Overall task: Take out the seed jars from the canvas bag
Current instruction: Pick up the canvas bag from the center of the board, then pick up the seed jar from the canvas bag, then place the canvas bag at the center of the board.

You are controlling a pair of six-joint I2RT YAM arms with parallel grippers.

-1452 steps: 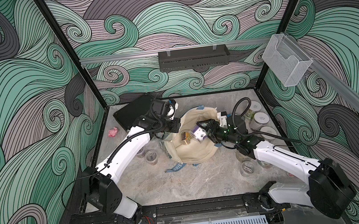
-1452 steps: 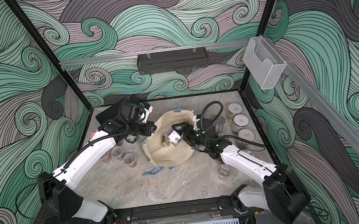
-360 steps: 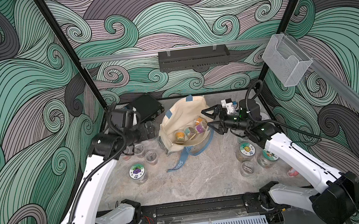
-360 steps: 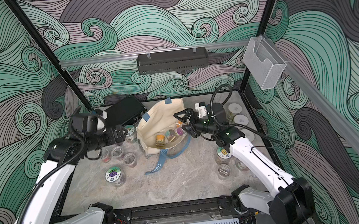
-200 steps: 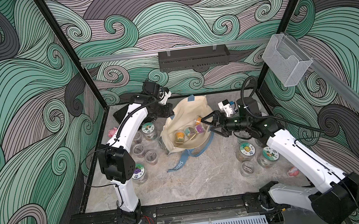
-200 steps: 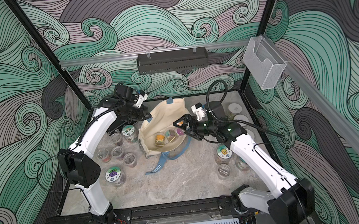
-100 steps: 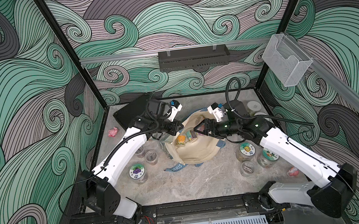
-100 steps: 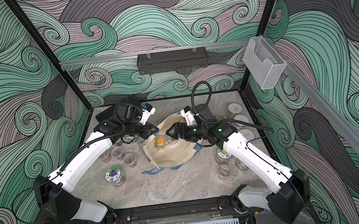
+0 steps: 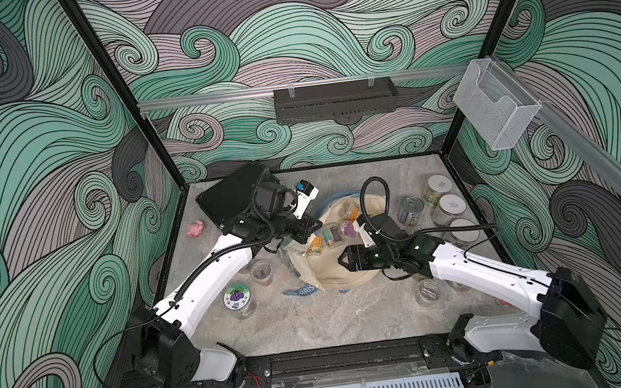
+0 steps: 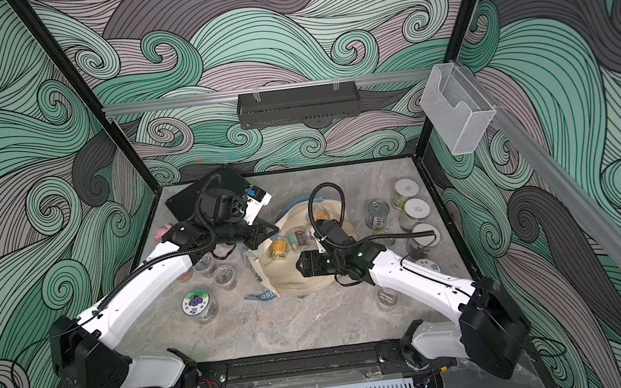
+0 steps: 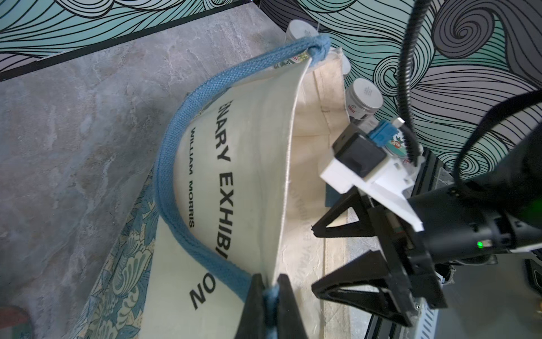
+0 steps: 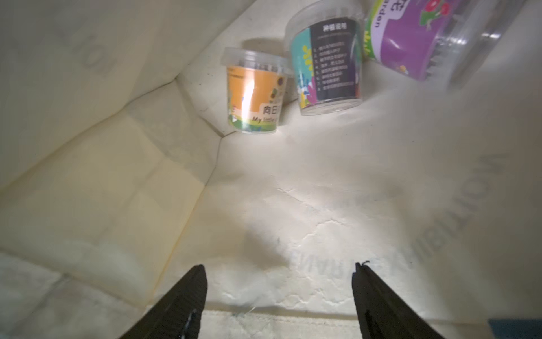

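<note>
Cream canvas bag (image 9: 325,278) now lies lower on the worktop (image 9: 316,323), mouth held up by the left pincer (image 11: 268,296), clenched on its rim at the blue strap (image 11: 171,146). Right pincer (image 12: 280,265) has entered the mouth, jaws apart and empty, still wide. Four seed jars (image 12: 253,97) lie ahead inside; others already stand outside; next pick looks reachable.
</note>
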